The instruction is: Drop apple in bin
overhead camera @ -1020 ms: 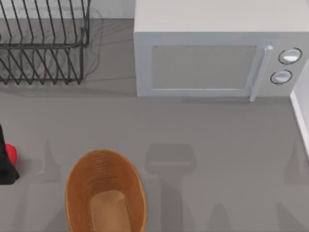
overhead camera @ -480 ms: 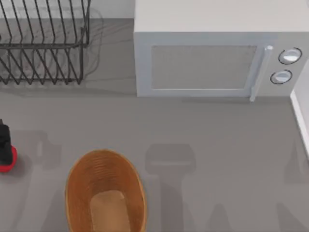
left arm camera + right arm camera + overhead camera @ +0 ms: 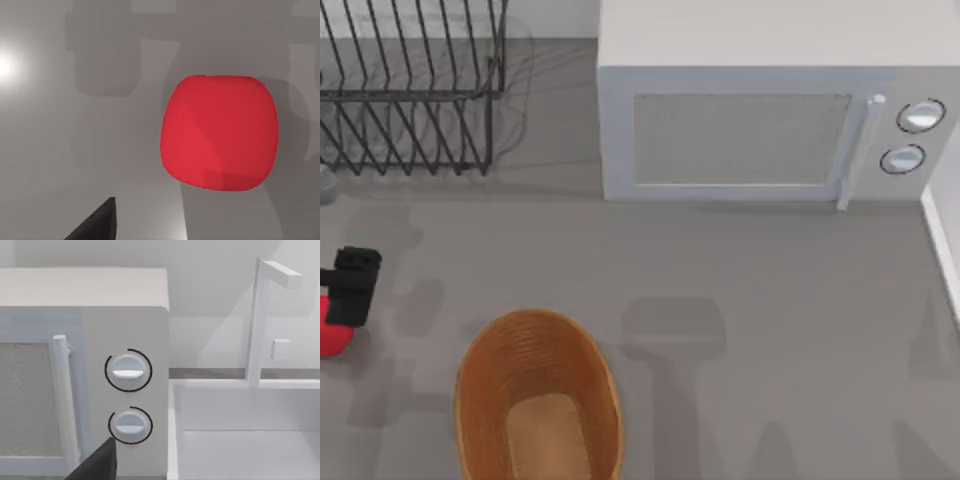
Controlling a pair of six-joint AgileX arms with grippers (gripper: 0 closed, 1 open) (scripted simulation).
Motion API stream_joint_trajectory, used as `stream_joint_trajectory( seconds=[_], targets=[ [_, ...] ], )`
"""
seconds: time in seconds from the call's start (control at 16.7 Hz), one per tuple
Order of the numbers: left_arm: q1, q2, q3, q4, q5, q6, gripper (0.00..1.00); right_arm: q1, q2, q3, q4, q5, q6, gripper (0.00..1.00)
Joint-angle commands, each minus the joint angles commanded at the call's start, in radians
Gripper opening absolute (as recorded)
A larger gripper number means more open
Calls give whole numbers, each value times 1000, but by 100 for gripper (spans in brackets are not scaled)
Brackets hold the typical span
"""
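The bright-red apple (image 3: 330, 340) lies on the grey table at the far left edge, partly under my left gripper (image 3: 351, 284), which shows as a black block just above and to the right of it. In the left wrist view the apple (image 3: 220, 132) rests free on the table with its shadow beside it, and nothing holds it. The bin (image 3: 538, 400), an oval orange-brown wicker basket with a tan floor, stands at the front of the table, to the right of the apple. A black tip of my right gripper (image 3: 95, 465) shows, facing the microwave.
A black wire dish rack (image 3: 410, 90) stands at the back left. A white microwave (image 3: 750, 130) fills the back middle and right, its knobs (image 3: 127, 370) shown close up. A white sink (image 3: 245, 440) with a faucet sits at the right edge.
My left gripper has shifted right and toward the back, coming further into the top view. The apple sits in about the same spot as a second ago, at the table's left edge.
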Motion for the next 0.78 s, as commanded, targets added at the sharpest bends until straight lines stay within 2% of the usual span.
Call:
stream_joint_trajectory(
  seconds=[0.36,0.78],
  targets=[
    [9,294,226,-165,-11,38,100,0,0,0,0,0,0,100],
    [5,320,243,-173,-12,41,100,0,0,0,0,0,0,100]
  ],
)
